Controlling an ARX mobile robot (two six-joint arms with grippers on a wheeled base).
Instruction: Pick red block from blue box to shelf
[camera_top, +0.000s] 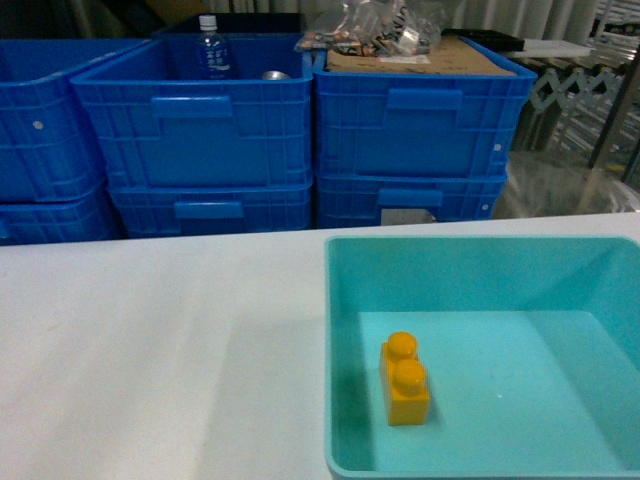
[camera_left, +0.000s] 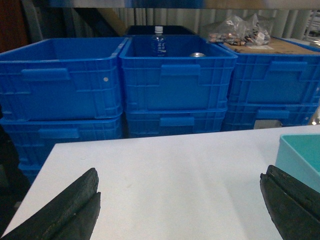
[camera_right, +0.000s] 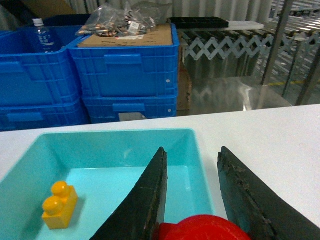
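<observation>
While no writing is legible anywhere, the red block (camera_right: 202, 229) sits clamped between the right gripper (camera_right: 192, 200) fingers at the bottom edge of the right wrist view, stud up, above the turquoise box (camera_right: 197, 150); long axis cannot be told. Orange brick (camera_top: 405, 380) lies in the box, long axis front-to-back. Left gripper (camera_left: 180, 210) hangs spread wide over the white table (camera_left: 170, 170).

Red block (camera_right: 200, 227); turquoise box (camera_top: 340, 330); orange-yellow brick (camera_top: 404, 380).
</observation>
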